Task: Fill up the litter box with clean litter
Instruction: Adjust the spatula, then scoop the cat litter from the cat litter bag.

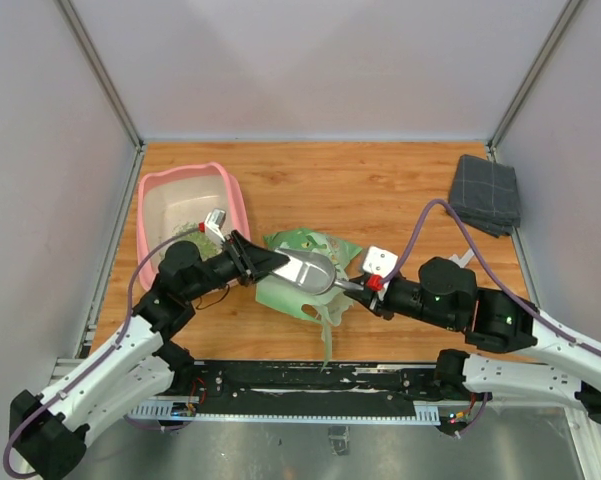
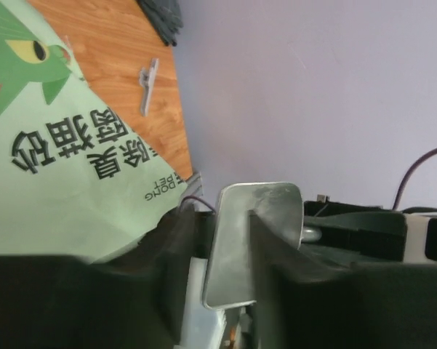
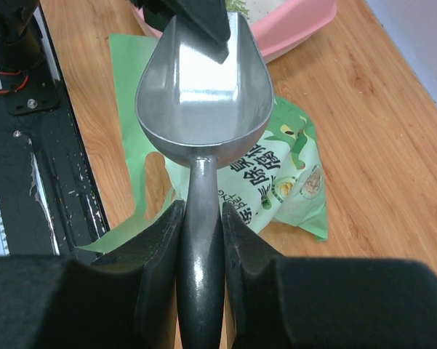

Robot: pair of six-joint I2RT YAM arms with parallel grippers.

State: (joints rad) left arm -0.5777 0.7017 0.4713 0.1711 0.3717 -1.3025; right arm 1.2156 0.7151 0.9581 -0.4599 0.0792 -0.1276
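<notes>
Litter box [image 1: 190, 173] at the far-left corner holds only a thin scatter of clean litter [image 1: 183, 233], so most of the filling looks undone. Right gripper [image 3: 201, 233] jaws are clamped on the handle of the metal scoop [image 3: 200, 94], and left gripper [image 2: 229, 247] is open at its front lip. The scoop is empty, over the litter bag [image 1: 300, 241] mid-worktop.

— How many grippers are counted?

— Two: the left gripper [image 1: 270, 262] and the right gripper [image 1: 355, 285].

— And scoops?

— One metal scoop [image 1: 308, 270] is counted. Its handle is clamped between the right jaws and its front lip is by the open left jaws.

— Bags and boxes?

— One printed green bag [image 1: 290, 295] is counted, lying beneath both pairs of jaws. One litter box [image 1: 180, 175] is seen behind the left jaws, with one small patch of clean litter [image 1: 185, 228] inside.

— Anything else?

— One folded grey cloth [image 1: 486, 192] is counted, well beyond the right jaws, and one small grey piece [image 2: 149, 86] on the wood, nearer them.
</notes>
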